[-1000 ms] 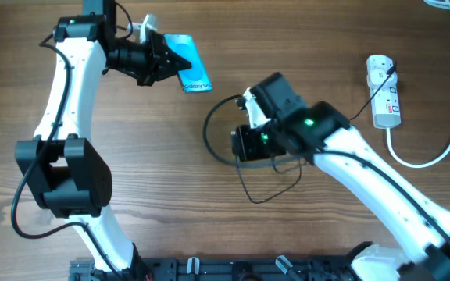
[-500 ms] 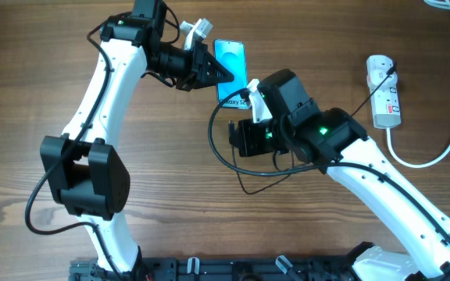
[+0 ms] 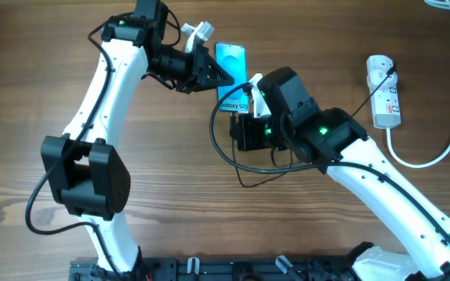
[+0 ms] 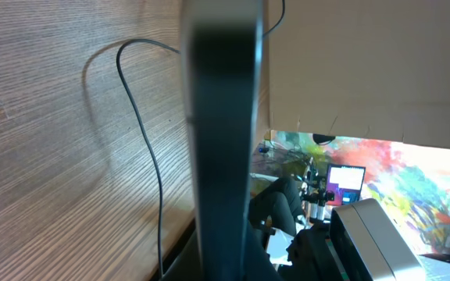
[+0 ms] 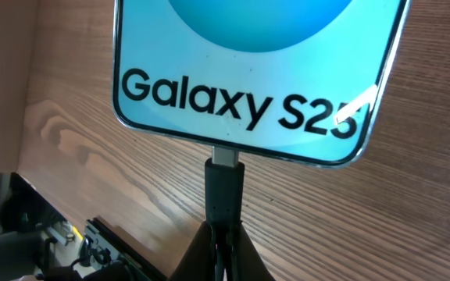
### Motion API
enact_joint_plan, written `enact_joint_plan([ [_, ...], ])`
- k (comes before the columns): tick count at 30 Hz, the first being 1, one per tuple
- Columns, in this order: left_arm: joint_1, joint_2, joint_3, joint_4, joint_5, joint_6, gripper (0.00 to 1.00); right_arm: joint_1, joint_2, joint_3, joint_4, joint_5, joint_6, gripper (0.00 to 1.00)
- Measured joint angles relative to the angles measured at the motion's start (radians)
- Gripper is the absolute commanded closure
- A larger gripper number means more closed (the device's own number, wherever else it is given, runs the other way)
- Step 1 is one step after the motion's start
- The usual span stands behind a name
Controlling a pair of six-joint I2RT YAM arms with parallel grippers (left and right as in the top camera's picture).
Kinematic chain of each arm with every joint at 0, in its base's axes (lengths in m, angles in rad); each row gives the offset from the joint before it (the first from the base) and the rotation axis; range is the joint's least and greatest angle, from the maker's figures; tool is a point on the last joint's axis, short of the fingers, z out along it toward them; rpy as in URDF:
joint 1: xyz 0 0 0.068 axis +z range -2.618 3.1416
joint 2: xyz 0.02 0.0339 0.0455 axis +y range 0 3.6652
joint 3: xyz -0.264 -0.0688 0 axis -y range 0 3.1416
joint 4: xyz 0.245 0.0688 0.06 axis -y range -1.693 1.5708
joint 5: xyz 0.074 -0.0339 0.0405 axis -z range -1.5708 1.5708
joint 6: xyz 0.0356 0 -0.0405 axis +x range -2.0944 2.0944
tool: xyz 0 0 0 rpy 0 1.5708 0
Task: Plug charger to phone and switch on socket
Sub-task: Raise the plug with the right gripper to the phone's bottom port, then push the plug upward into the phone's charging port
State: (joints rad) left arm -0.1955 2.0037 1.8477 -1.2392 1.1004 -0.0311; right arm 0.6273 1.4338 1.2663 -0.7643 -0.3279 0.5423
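The phone [image 3: 231, 76], cyan screen with a white "Galaxy S25" band, is held above the table by my left gripper [image 3: 213, 72], which is shut on it. In the left wrist view it shows edge-on as a dark slab [image 4: 221, 133]. In the right wrist view the phone [image 5: 260, 70] fills the top, and the charger's connector tip [image 5: 224, 183] touches its bottom edge at the port. My right gripper [image 5: 223, 234] is shut on that connector; overhead it sits just below the phone [image 3: 246, 117]. The thin black charger cable [image 3: 244, 178] loops above the table. The socket [image 3: 384, 90] lies at the right.
The socket's white cord [image 3: 436, 152] curves along the right edge. A thin black cable [image 3: 362, 109] runs from the socket toward my right arm. A black rail [image 3: 233, 269] lines the front edge of the wooden table [image 3: 170, 195].
My left gripper swung the phone right, to the middle. My right gripper with the connector moved up to the phone's bottom edge.
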Motion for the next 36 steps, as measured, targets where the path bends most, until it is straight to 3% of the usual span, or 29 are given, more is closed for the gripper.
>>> enact_joint_plan([
  [36,0.008,0.0,0.005,-0.075,0.0,0.078,0.96,0.001,0.0,-0.002,0.011,-0.027,-0.021,0.96],
])
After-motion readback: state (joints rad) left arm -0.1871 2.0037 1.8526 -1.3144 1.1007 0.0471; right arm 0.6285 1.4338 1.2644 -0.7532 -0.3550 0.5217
